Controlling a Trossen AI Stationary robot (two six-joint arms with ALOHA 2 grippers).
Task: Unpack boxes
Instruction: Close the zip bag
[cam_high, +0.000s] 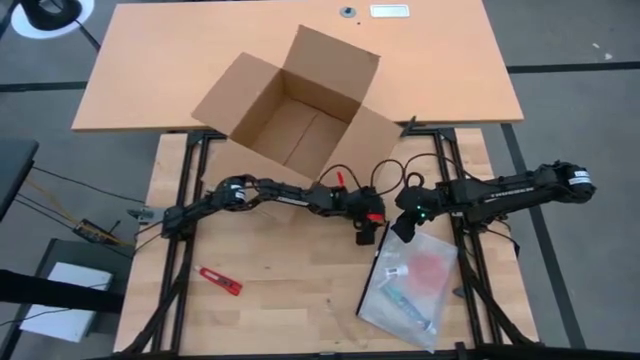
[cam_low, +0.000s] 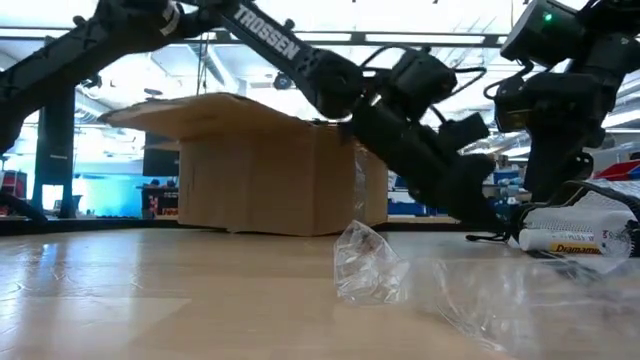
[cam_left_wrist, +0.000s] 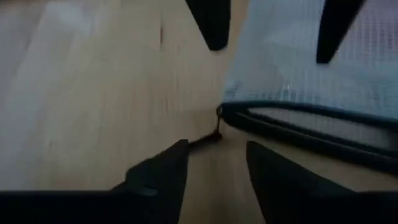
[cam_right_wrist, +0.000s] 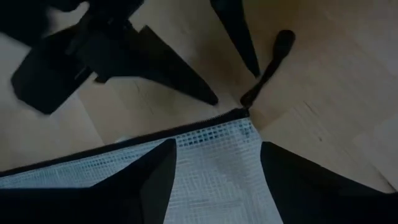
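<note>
The left end effector (cam_high: 366, 236) has its fingers spread apart and empty, just above the zipper corner of the clear mesh bag (cam_high: 412, 285). The right end effector (cam_high: 404, 228), also spread and holding nothing, hangs over the same bag edge. The open carton (cam_high: 295, 105) stands at 11 o'clock from both, on the bench (cam_high: 290, 300).

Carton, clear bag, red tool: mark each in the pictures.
carton (cam_high: 300, 125), high view, inner floor.
clear bag (cam_high: 425, 290), high view, middle of its plastic.
red tool (cam_high: 218, 281), high view, middle of its body.
</note>
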